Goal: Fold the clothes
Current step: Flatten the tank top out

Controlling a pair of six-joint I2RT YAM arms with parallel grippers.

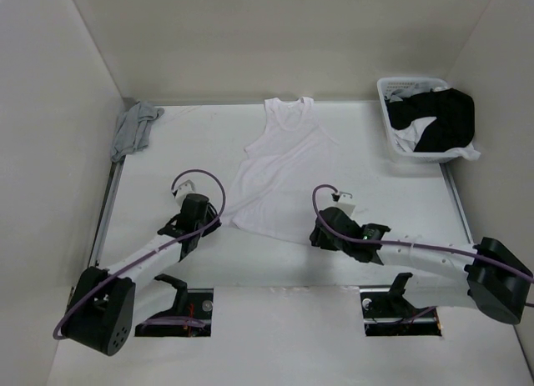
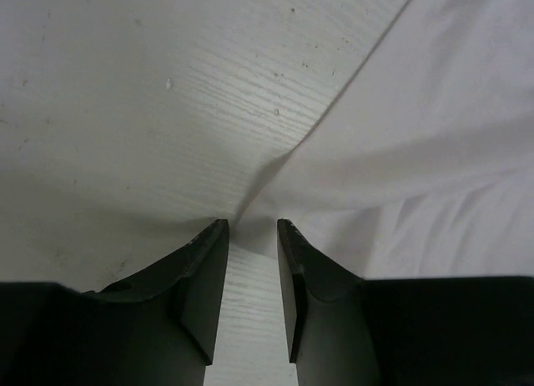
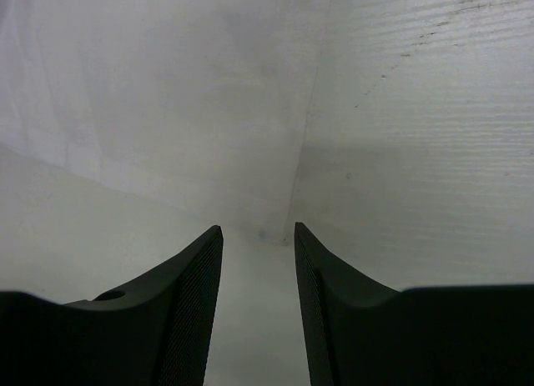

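Note:
The clothes, a white sleeveless tank top [image 1: 279, 165], lie spread flat on the table with the neck at the far side and the hem toward me. My left gripper [image 1: 219, 218] sits low at the hem's left corner. In the left wrist view its jaws [image 2: 250, 223] stand open with bare table between them, and the corner of the tank top [image 2: 417, 152] lies just past the tips. My right gripper [image 1: 314, 235] sits at the hem's right corner. Its jaws [image 3: 257, 228] are open too, empty, with the tank top's [image 3: 183, 94] corner just beyond the tips.
A grey cloth [image 1: 133, 127] lies crumpled at the back left corner. A white basket [image 1: 386, 111] holding black garments [image 1: 442, 119] stands at the back right. White walls close the table in at the left, back and right.

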